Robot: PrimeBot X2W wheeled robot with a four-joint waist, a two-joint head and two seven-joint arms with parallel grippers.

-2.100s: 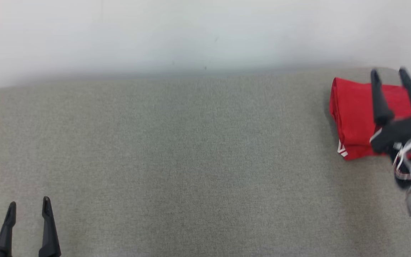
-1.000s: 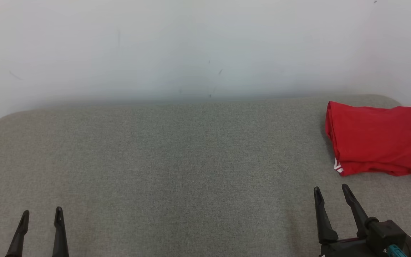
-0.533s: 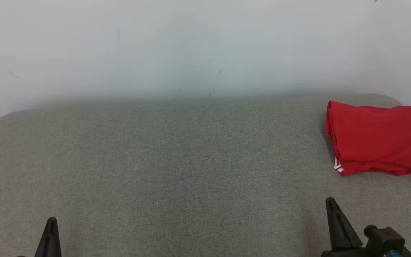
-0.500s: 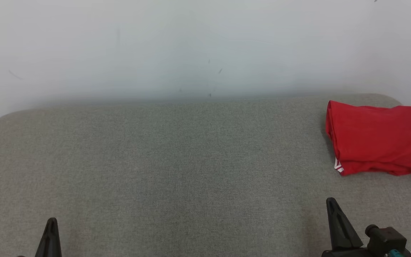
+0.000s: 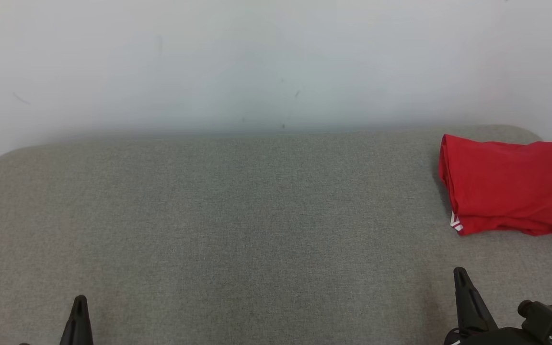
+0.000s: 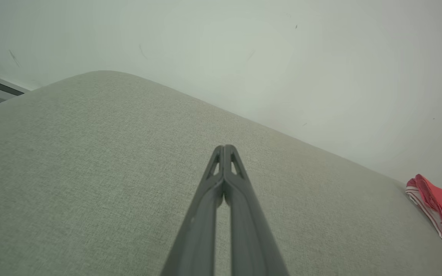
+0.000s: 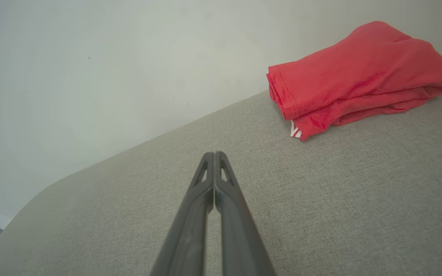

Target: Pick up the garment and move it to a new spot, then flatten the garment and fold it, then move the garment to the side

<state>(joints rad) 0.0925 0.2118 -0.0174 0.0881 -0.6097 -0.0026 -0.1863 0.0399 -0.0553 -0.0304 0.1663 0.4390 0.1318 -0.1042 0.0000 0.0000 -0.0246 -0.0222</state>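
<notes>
Looking down from the head: red garment (image 5: 508, 184) folded into a thick block at the far right of the grey surface (image 5: 257, 215), far edge close to the white wall (image 5: 257, 57), a scrap of white stripes (image 5: 456, 224) peeping out at its near left corner. Left gripper (image 5: 80, 306) at the near left, clenched to a single dark point, grasping nothing. Right gripper (image 5: 461, 282) at the near right, likewise clenched and empty, on the near side of the garment and apart from it.

Looking along the left wrist: left gripper (image 6: 225, 150) with both fingers pressed together at the tips, nothing between them, aimed across bare grey surface toward the wall. Garment (image 6: 441, 214) off to the right, well apart, layered edge and white stripes turned this way.

Looking along the right wrist: right gripper (image 7: 214, 156) pinched tight, tips touching, empty, over bare grey surface. Garment (image 7: 359, 73) farther off and to the right, lying flat on the surface against the wall side, folded edges stacked, not touched by the fingers.
</notes>
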